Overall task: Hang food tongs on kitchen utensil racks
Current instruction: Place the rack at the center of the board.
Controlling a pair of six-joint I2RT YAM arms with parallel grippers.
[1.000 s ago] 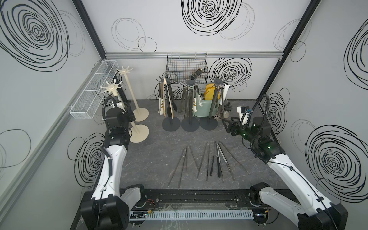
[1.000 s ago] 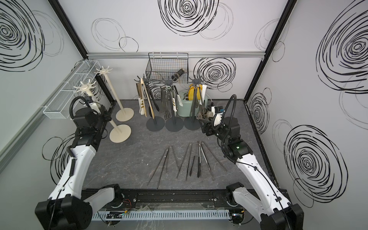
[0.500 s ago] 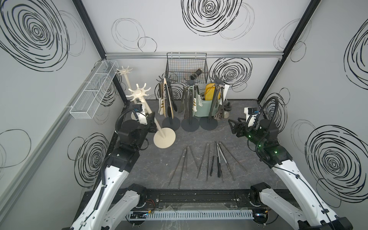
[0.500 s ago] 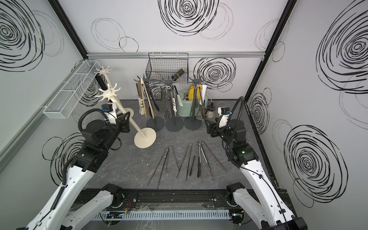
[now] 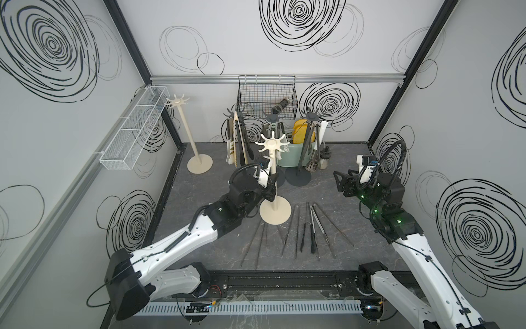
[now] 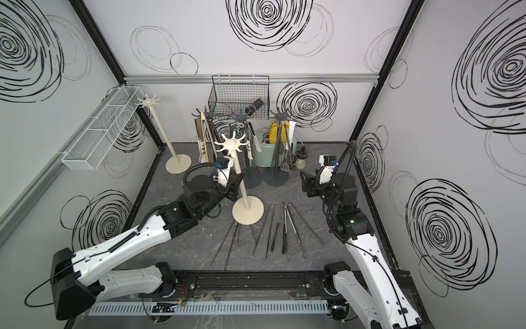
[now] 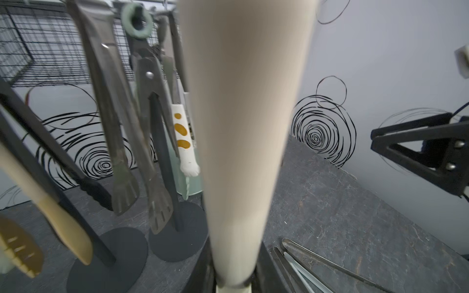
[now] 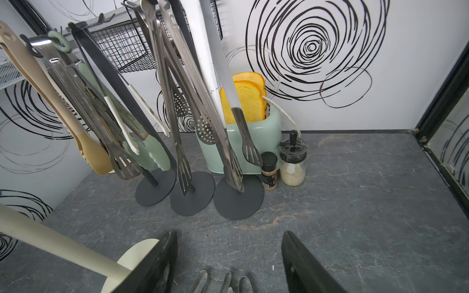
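My left gripper [image 5: 270, 188] [image 7: 234, 279] is shut on the pole of a cream kitchen utensil rack [image 5: 273, 168] [image 6: 238, 176] [image 7: 241, 126]. The rack's hooks are bare, and its round base [image 5: 275, 213] is low over the floor mid-table, just behind the loose food tongs [image 5: 303, 228] [image 6: 274, 230] lying in a row. Three dark grey racks [image 5: 296, 178] [image 8: 237, 200] at the back carry hung tongs. Another cream rack [image 5: 199, 168] stands back left, bare. My right gripper [image 5: 339, 182] [image 8: 228, 263] hovers open and holds nothing, to the right, above the tong ends [image 8: 224, 281].
A mint toaster [image 8: 266, 137] with bread slices and two spice jars [image 8: 291, 162] stand behind the dark racks. A black wire basket [image 5: 267, 96] hangs on the back wall. A white mesh basket [image 5: 133, 128] hangs on the left wall.
My left arm has carried the cream rack from the back left to the middle of the floor, behind the tongs. My right arm has drawn back to the right, still open.
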